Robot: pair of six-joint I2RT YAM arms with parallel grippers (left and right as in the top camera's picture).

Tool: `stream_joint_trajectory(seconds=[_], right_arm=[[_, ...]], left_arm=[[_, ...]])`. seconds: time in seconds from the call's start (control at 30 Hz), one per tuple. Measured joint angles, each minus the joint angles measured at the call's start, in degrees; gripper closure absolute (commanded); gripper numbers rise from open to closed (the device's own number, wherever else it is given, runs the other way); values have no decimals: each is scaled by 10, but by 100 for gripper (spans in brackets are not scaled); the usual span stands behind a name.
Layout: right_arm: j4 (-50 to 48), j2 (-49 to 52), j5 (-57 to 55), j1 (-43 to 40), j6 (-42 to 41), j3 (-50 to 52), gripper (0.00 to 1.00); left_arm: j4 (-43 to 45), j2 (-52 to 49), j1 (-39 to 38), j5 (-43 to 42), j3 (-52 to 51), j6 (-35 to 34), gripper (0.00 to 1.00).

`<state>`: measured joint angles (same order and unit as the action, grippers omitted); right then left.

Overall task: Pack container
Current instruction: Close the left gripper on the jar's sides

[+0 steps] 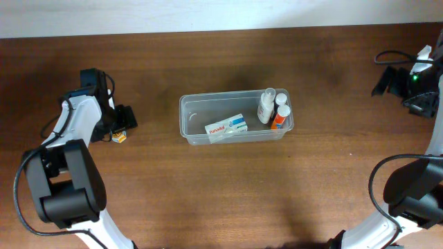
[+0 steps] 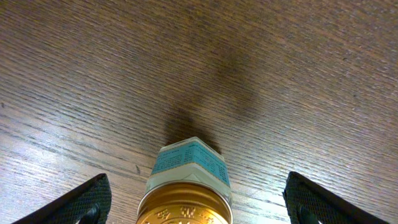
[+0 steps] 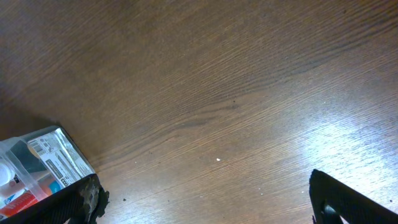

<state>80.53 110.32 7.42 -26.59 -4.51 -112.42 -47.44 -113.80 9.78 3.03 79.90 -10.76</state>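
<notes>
My left gripper (image 2: 197, 186) is spread wide. The fingers sit either side of a small gold-lidded jar (image 2: 186, 202) without touching it, so I'm holding nothing. From there the container (image 1: 228, 95) is off to my right, mid-table, with its long axis running left-right. Its short end faces the jar, so I'd guess it's a straight sideways carry.

My left arm is clearly the closer one. My right gripper (image 3: 205, 199) is also wide open and empty, hanging well away over the far right of the table (image 1: 332, 173).

The tub already holds a white box (image 1: 227, 126), a white bottle (image 1: 266, 105) and an orange bottle (image 1: 279, 116). The jar's teal label and the box's print are too small to read.
</notes>
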Motion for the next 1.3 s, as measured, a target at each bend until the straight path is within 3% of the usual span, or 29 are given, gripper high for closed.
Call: stream_joint_trajectory(seconds=[0.33, 0.43, 0.5, 1.03, 1.3], right_arm=[[0, 0, 0, 0, 0, 0, 2], [0, 0, 0, 0, -1, 0, 2], [0, 0, 0, 0, 0, 0, 2], [0, 0, 0, 0, 0, 0, 2], [0, 0, 0, 0, 0, 0, 2]], left_arm=[[0, -21, 0, 0, 0, 0, 11], [0, -21, 0, 0, 0, -2, 27], [0, -21, 0, 0, 0, -2, 33], [0, -21, 0, 0, 0, -5, 46], [1, -21, 0, 0, 0, -5, 48]])
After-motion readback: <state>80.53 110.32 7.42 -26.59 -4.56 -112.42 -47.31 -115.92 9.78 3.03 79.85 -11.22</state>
